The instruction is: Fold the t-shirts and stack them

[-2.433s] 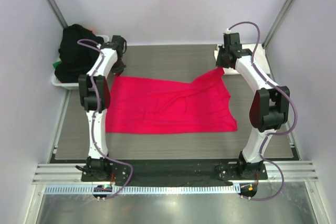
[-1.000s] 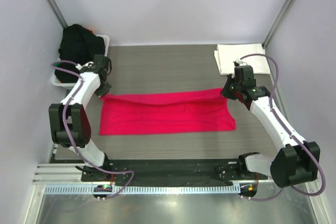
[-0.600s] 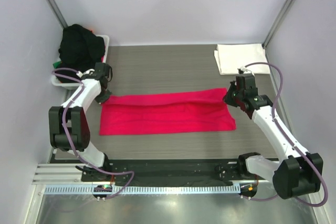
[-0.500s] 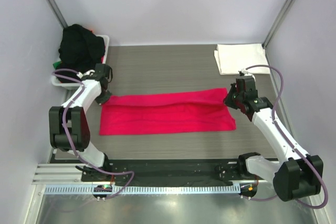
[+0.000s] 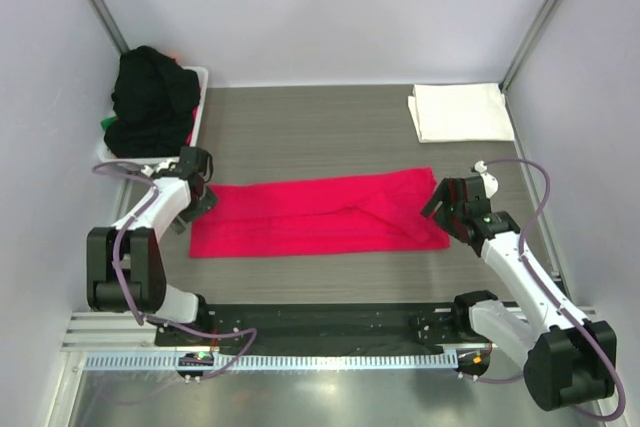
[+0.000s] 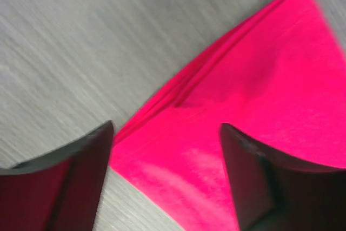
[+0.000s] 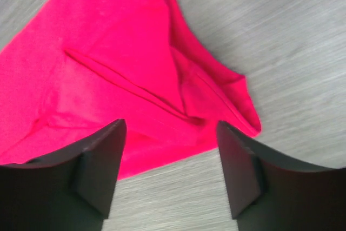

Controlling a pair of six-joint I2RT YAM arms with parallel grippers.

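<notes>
A bright pinkish-red t-shirt [image 5: 310, 217] lies folded into a long strip across the middle of the table. My left gripper [image 5: 201, 201] hangs open over its left end; in the left wrist view the shirt's corner [image 6: 243, 106] lies between the spread fingers [image 6: 65, 182]. My right gripper [image 5: 443, 205] stands open over the right end, where the cloth [image 7: 108, 63] is bunched in a small flap; nothing is held. A white t-shirt [image 5: 458, 112] lies in a neat rectangle at the back right. Black t-shirts [image 5: 150, 97] are heaped at the back left.
The black heap sits in a white plastic basket [image 5: 112, 155] at the back left corner, with a bit of green cloth [image 5: 107, 125] showing at its side. Grey walls and metal posts close in the table. The arm bases stand at the near edge.
Both grippers came nearer with the shirt's far edge, then opened and let it go. The shirt now lies flat as a narrower strip.
</notes>
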